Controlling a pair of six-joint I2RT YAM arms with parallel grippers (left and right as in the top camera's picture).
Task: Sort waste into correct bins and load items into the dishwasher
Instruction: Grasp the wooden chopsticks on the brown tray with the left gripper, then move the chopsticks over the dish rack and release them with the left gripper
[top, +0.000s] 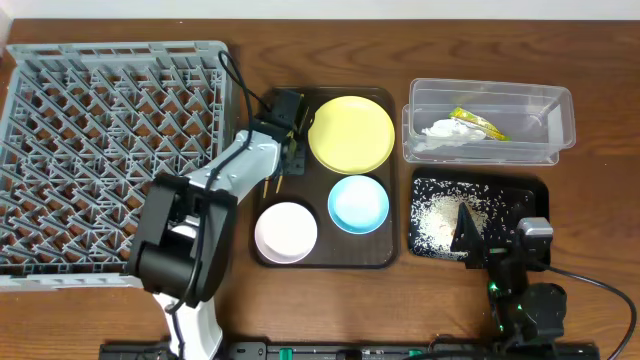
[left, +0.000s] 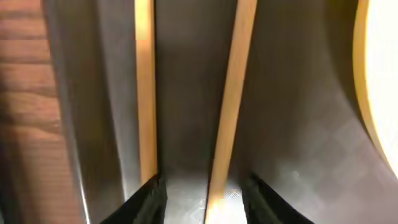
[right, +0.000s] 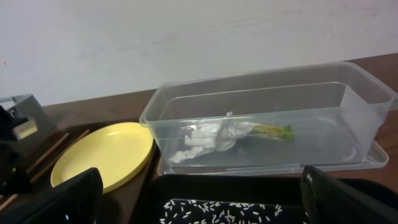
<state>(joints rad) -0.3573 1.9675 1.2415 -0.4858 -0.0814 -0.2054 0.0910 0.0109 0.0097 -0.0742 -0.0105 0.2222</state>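
Binned: wrapper (top: 480, 122), tissue (top: 440, 130), rice (top: 435, 222).
Not racked: plate (top: 350, 133), bowls (top: 358, 203), chopsticks (left: 231, 93).
Left end effector (left: 205, 199): straddling chopsticks, grip unclear.
Right end effector (right: 205, 202): spread.

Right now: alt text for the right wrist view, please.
A clear plastic rectangular tub holds a crumpled white tissue and a yellow-green snack wrapper. Left of it lies a round yellow plate; in front, a black tray with white rice grains.

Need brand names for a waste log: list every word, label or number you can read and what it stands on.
No text can be read in any view.
Print on the snack wrapper in the clear tub: too small and blurred to read.
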